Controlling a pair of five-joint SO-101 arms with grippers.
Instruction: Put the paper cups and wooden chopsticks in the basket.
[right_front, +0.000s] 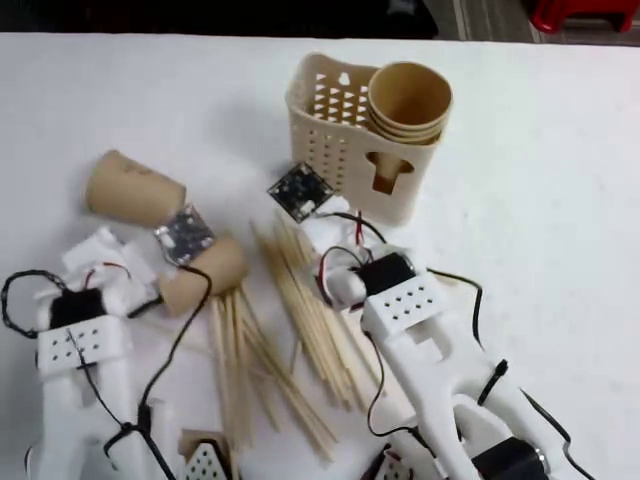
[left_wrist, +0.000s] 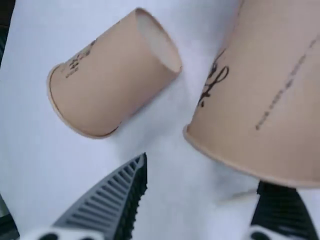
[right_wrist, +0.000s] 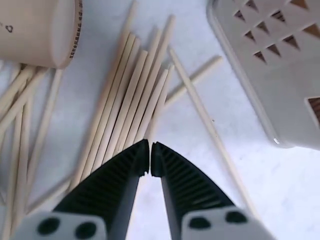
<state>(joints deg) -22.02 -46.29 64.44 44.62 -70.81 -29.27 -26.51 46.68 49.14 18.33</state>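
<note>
Wooden chopsticks (right_front: 305, 300), high view: a loose heap on the table (right_front: 560, 200) between the arms, long axis running from the foot of the basket (right_front: 330, 130) back toward the arm bases. The right arm lies alongside it and is clearly the nearer. Stacked cups (right_front: 410, 100) stand in the basket. Two paper cups lie on their sides by the left arm: far cup (right_front: 130, 188) and near cup (right_front: 205, 272).

Left wrist view: left gripper (left_wrist: 200, 200) spread wide, holding nothing. The near cup's rim sits just ahead of it, the far cup beyond and apart.

Right wrist view: right gripper (right_wrist: 150, 150) pinched closed, empty as far as I can tell, tips at the bundle's right edge, partway along it. The sticks run straight away from it, with the basket wall off to one side. I judge it must open, then close across the bundle.
</note>
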